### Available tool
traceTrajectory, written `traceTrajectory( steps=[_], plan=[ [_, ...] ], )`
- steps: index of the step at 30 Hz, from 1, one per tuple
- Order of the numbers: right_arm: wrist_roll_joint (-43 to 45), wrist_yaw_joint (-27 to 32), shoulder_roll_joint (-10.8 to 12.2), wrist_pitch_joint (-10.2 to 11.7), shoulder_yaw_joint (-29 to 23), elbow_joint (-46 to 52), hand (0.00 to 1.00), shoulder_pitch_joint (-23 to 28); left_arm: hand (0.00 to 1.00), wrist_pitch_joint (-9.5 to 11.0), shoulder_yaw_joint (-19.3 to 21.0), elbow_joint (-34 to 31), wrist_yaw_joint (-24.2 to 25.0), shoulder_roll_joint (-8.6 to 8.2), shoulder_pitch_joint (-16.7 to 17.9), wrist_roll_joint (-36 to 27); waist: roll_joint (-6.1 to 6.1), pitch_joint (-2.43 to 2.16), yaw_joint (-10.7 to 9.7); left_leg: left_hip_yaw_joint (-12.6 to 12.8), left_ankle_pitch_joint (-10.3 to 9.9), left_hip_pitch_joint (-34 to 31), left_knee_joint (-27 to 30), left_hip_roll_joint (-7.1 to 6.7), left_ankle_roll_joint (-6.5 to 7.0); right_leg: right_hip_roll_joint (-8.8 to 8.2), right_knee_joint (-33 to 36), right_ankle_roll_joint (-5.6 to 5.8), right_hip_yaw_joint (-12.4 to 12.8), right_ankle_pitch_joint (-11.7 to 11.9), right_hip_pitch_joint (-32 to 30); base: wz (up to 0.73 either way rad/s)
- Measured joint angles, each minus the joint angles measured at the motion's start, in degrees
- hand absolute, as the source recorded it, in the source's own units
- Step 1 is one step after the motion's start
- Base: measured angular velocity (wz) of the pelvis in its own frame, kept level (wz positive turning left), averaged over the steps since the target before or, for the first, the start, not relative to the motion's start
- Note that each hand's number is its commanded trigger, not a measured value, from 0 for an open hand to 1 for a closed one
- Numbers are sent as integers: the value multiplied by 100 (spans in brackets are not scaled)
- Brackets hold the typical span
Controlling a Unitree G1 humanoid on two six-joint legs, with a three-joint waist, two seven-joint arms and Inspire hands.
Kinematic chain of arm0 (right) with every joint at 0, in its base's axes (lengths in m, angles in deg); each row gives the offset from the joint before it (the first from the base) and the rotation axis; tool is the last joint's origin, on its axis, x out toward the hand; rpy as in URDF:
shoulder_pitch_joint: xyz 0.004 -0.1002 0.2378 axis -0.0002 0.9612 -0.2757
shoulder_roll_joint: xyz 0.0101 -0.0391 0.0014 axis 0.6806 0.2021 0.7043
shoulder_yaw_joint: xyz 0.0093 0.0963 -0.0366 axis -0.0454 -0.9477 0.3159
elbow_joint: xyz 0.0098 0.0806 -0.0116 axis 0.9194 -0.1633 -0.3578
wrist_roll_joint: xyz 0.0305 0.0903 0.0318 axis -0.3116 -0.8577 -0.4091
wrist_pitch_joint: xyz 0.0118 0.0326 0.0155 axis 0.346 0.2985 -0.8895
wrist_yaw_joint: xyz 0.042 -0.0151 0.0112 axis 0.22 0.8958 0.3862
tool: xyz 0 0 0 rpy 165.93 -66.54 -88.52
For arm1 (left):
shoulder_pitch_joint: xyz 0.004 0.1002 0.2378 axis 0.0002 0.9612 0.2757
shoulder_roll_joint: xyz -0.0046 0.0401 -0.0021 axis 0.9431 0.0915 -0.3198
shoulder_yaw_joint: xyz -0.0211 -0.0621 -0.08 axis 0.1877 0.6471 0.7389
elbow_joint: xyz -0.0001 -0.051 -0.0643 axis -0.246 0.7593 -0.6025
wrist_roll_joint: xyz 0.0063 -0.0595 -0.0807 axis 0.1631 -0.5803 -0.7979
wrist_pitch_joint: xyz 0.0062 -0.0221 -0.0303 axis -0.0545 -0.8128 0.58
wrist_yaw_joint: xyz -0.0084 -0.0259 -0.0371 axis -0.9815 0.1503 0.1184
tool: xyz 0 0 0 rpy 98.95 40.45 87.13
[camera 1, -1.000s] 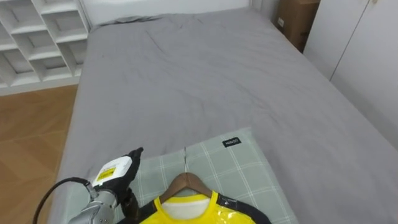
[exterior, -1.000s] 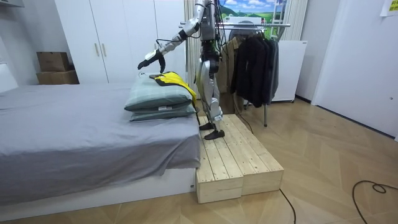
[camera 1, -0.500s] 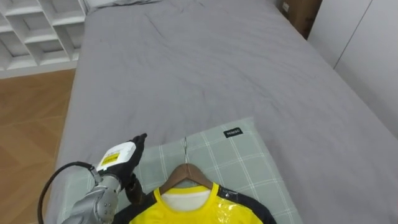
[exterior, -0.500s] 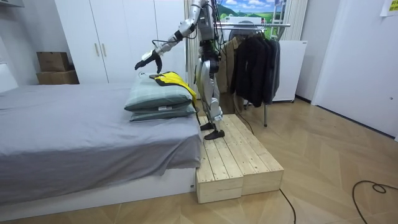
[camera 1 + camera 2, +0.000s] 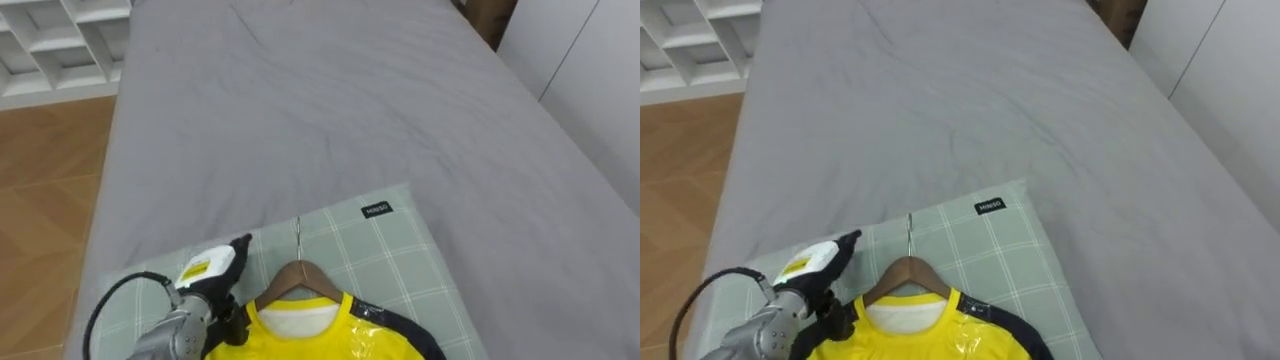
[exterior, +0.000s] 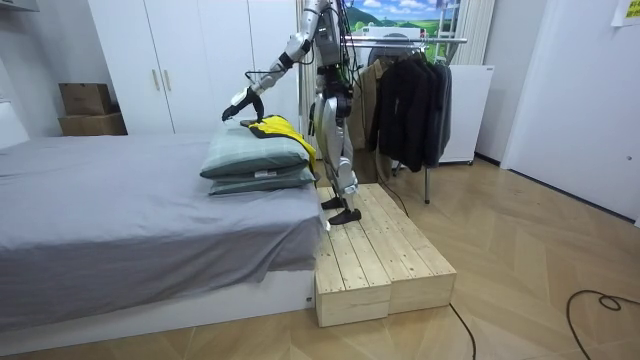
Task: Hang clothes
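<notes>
A yellow shirt (image 5: pixel 300 342) with dark sleeves lies on a wooden hanger (image 5: pixel 300 276), whose metal hook points up the bed. It rests on a green checked pillow (image 5: pixel 385 262), the upper of two stacked pillows (image 6: pixel 255 156) at the foot of the bed. My left hand (image 5: pixel 212 274) hovers just left of the hanger's shoulder, back upward, fingers stretched forward and thumb spread below them, holding nothing. In the room view the left hand (image 6: pixel 240 103) is stretched out above the shirt (image 6: pixel 281 128) while I stand on the wooden platform (image 6: pixel 382 256) by the bed.
The grey bed (image 5: pixel 330 110) stretches away beyond the pillow. Wooden floor and a white shelf unit (image 5: pixel 50 40) lie to its left. Behind me a clothes rack (image 6: pixel 412 88) holds dark garments. White wardrobes (image 6: pixel 190 60) line the wall.
My left hand has drifted right, closer to the hanger, and slightly lower. The head camera has tipped down a little. The shirt and hanger lie as before.
</notes>
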Motion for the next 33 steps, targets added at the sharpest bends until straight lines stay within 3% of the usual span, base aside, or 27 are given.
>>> traceTrajectory(
  steps=[4,26,29,33],
  plan=[
    [3,-51,30,-4,1,10,0,-30,0,1,0,89,2,-90,2,-3,-33,-10,1,3,0,3,1,2,0,1,7,0,-4,0,-2,0],
    [4,-150,59,-16,-17,20,0,144,0,46,-114,272,270,-30,520,-35,-122,-62,8,73,0,205,-11,-1,0,1,-13,0,-11,0,193,0],
    [-17,-151,59,-22,-19,36,0,203,0,46,-115,268,270,-43,640,-40,-105,-116,13,71,0,232,-10,-1,0,1,-15,0,-11,0,224,0],
    [-22,-139,58,-26,-16,32,0,241,0,46,-117,270,268,-68,801,-36,-83,-147,15,69,0,326,-11,0,0,1,-25,0,-17,0,323,0]
  ],
)
